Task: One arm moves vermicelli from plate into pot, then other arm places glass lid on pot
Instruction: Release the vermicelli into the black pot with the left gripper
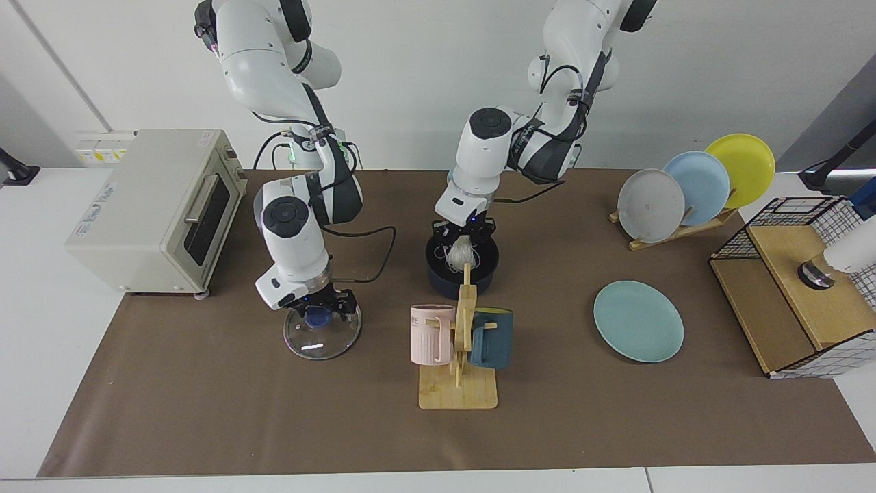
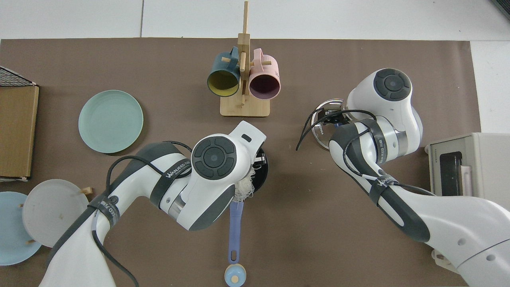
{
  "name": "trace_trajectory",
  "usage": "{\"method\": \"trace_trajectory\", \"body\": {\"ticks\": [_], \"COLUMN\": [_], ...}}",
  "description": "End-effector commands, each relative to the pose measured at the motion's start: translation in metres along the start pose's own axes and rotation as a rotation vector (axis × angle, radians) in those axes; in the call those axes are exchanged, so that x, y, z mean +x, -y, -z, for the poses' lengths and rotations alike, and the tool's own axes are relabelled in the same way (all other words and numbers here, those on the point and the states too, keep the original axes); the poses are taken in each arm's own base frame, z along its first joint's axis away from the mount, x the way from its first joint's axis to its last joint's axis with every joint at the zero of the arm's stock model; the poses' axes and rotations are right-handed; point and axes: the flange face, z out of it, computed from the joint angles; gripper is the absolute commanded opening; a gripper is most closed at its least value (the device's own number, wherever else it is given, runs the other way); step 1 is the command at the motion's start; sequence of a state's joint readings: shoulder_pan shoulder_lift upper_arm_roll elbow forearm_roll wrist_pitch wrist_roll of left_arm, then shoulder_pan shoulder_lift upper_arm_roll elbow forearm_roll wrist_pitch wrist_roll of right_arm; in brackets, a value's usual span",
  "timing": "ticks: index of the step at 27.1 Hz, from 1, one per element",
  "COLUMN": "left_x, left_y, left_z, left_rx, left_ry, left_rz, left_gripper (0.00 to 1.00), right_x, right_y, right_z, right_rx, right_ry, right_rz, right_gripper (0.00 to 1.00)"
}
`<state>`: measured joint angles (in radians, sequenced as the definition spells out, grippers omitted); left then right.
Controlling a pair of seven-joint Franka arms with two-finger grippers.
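Over the pot [image 1: 462,268], left gripper [image 1: 465,236] fingers pinch the vermicelli [image 1: 461,254]; right gripper [image 1: 316,311] fingers straddle the glass lid [image 1: 321,333] knob, grip unclear. Arm bands read "WANJEED".

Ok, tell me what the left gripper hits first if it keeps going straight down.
The left gripper points down into the pot, holding the vermicelli; the noodles would likely meet the pot's black floor first.

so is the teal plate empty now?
Empty. The plate lies bare on the mat; the vermicelli hangs from the left tool over the pot.
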<state>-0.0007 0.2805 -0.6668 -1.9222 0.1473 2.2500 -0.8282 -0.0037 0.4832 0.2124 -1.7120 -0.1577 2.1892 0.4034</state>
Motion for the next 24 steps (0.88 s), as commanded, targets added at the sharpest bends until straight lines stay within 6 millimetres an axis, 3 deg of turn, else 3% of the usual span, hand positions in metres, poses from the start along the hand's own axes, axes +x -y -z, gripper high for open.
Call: {"method": "trace_trajectory", "body": {"ticks": [1, 7, 10, 15, 24], "left_x": [-0.008, -0.011, -0.010, -0.006, 0.002], "left_y": [0.000, 0.004, 0.006, 0.008, 0.015], "left_z": [-0.007, -0.019, -0.024, -0.026, -0.032], "left_rx": [0.012, 0.018, 0.020, 0.009, 0.008], "left_ry": [-0.020, -0.006, 0.004, -0.001, 0.009], "left_rz": [0.006, 0.004, 0.006, 0.002, 0.013], "left_gripper": [0.00, 0.00, 0.00, 0.00, 0.06], "right_x": [-0.001, -0.003, -0.003, 0.000, 0.006], "right_y": [-0.002, 0.002, 0.003, 0.001, 0.001], "right_z": [-0.004, -0.004, -0.003, 0.004, 0.054], "right_rx": [0.000, -0.002, -0.005, -0.005, -0.008], "right_ry": [-0.016, -0.014, -0.010, -0.016, -0.024], "right_rz": [0.026, 0.048, 0.060, 0.057, 0.049], "right_gripper": [0.83, 0.35, 0.22, 0.17, 0.13]}}
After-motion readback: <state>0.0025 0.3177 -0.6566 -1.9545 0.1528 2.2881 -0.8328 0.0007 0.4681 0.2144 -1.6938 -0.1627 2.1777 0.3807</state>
